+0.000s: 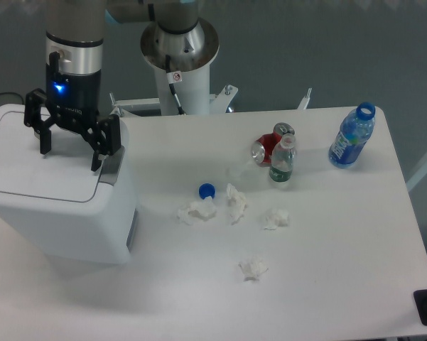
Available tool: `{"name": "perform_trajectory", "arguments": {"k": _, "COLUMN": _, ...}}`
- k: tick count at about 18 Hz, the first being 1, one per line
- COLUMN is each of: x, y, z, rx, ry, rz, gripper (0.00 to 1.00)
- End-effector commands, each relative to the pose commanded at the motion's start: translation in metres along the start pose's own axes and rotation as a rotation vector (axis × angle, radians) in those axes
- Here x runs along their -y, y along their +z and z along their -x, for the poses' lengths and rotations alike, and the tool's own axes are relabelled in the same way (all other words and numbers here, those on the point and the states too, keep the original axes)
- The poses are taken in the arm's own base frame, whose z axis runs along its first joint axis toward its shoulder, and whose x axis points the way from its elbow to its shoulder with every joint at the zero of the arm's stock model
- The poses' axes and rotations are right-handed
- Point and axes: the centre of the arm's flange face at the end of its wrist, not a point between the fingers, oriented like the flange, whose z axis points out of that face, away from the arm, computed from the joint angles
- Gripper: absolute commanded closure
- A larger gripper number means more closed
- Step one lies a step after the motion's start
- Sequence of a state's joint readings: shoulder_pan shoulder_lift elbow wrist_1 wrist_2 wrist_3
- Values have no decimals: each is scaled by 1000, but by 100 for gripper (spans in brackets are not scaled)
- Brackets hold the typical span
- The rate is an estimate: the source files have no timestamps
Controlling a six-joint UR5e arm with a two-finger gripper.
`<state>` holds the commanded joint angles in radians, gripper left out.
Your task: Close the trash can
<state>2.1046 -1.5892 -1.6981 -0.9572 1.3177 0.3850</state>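
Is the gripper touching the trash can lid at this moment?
Cannot tell. In the fixed camera view the open gripper overlaps the flat lid of the trash can, and from this high angle neither a gap nor contact under the fingertips shows plainly.

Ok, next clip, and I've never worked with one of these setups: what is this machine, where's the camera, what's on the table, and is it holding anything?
This is a single robot arm on a pedestal, filmed by one fixed camera looking down from the front. Its two-finger tool hangs open above the flat lid of a big white trash can at the left. It holds nothing. The lid looks shut. On the white table lie a blue bottle cap, four crumpled tissues, a red can on its side, a small clear bottle and an uncapped blue bottle.
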Motion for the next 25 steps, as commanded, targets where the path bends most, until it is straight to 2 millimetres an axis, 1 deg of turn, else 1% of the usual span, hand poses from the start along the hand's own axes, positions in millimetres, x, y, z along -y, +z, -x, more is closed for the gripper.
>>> {"name": "perform_trajectory", "arguments": {"k": 8, "x": 0, "y": 1, "z": 0, "rx": -1, "ry": 0, "rz": 1, "gripper": 0}}
{"name": "perform_trajectory", "arguments": {"k": 15, "x": -1, "y": 1, "z": 4, "rx": 3, "ry": -7, "rz": 6, "gripper": 0}}
{"name": "perform_trajectory", "arguments": {"k": 18, "x": -2, "y": -1, "z": 8, "rx": 8, "ry": -8, "rz": 3, "gripper": 0}}
{"name": "perform_trajectory", "arguments": {"k": 25, "x": -2, "y": -5, "z": 7, "rx": 10, "ry": 3, "rz": -3, "gripper": 0}}
